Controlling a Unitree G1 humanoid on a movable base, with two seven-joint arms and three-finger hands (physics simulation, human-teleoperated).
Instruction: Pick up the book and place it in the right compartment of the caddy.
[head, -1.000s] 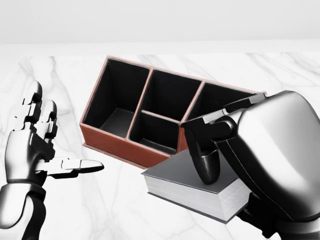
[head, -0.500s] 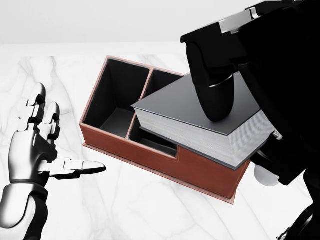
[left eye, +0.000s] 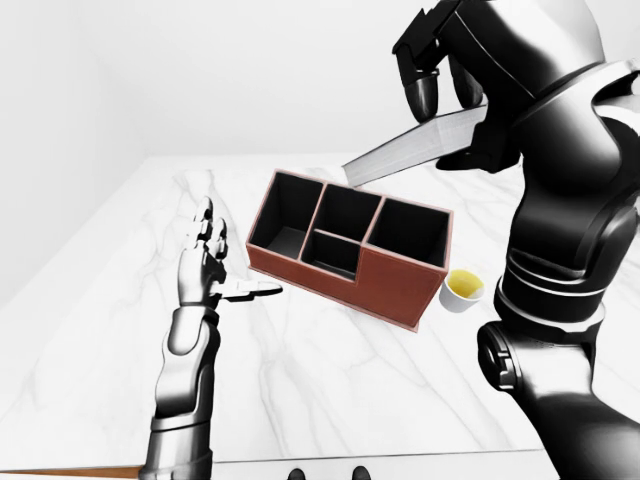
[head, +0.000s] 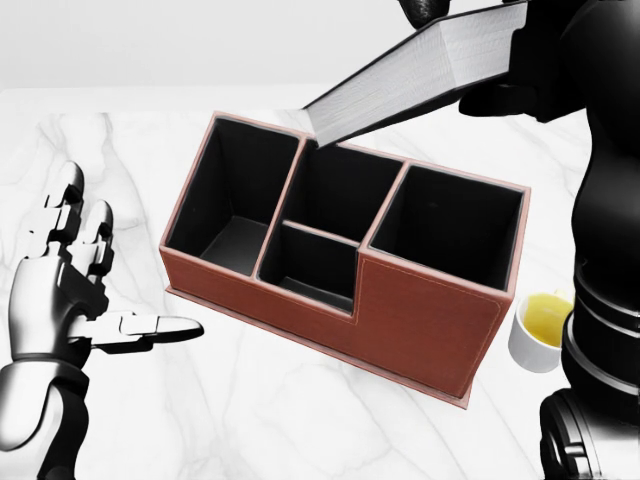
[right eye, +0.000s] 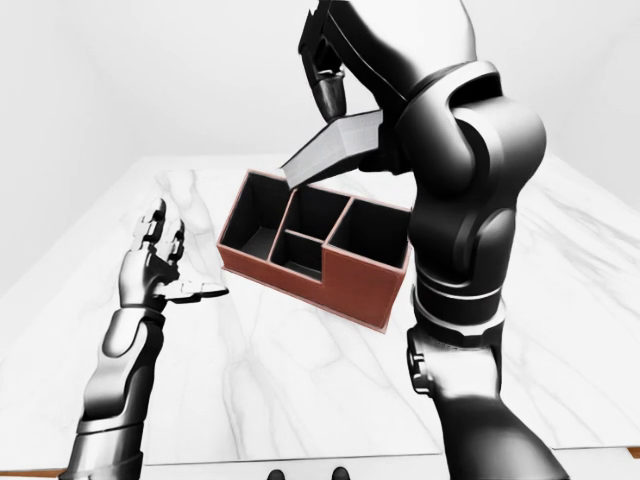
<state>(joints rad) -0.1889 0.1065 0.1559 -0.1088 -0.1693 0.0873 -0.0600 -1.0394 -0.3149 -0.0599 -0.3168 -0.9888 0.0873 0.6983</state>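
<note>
Above the caddy (head: 420, 300), right hand (left eye: 440, 60) fingers clamping tilted book (head: 420, 75), left hand (head: 70, 290) fingers apart, cup (left eye: 463, 288) hidden in right-eye view

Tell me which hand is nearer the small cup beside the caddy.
Right. The right hand holds the book high above the caddy and cup; the left hand hovers open to the left of the caddy.

White cup (head: 541, 330) of yellow liquid on marble table (head: 260, 420)

Head view: close, looking down past left hand (head: 70, 290) onto caddy (head: 345, 265). Eye views: farther, sharing both.
</note>
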